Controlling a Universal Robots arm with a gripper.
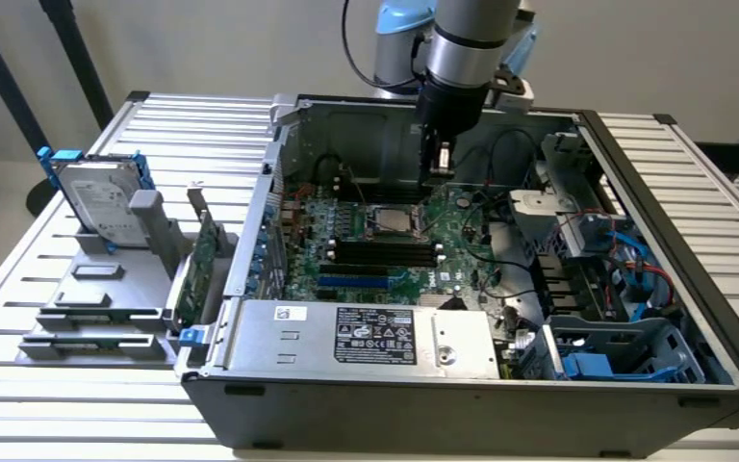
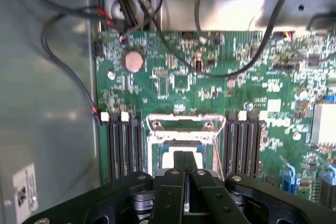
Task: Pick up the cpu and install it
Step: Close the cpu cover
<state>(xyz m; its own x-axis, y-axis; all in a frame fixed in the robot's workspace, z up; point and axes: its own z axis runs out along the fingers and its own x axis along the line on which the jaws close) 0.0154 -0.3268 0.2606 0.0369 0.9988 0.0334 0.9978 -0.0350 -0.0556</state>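
An open computer case (image 1: 472,399) lies on the slatted table with its green motherboard (image 1: 344,274) facing up. In the socket (image 2: 184,127) at the board's middle sits a silver-grey square with a dark rim, which looks like the cpu (image 1: 391,219). My gripper (image 1: 441,173) hangs inside the case, just above the board and a little towards the exterior view's right of the socket. In the wrist view its black fingers (image 2: 185,157) are pressed together with nothing visible between them, and they cover part of the socket.
A hard drive with blue brackets (image 1: 93,197) stands on a grey rack outside the case, beside an upright expansion card (image 1: 196,265). A silver box with a black label (image 1: 369,337) fills the near side. Black cables (image 1: 511,154) and a blue drive cage (image 1: 614,356) crowd the exterior view's right.
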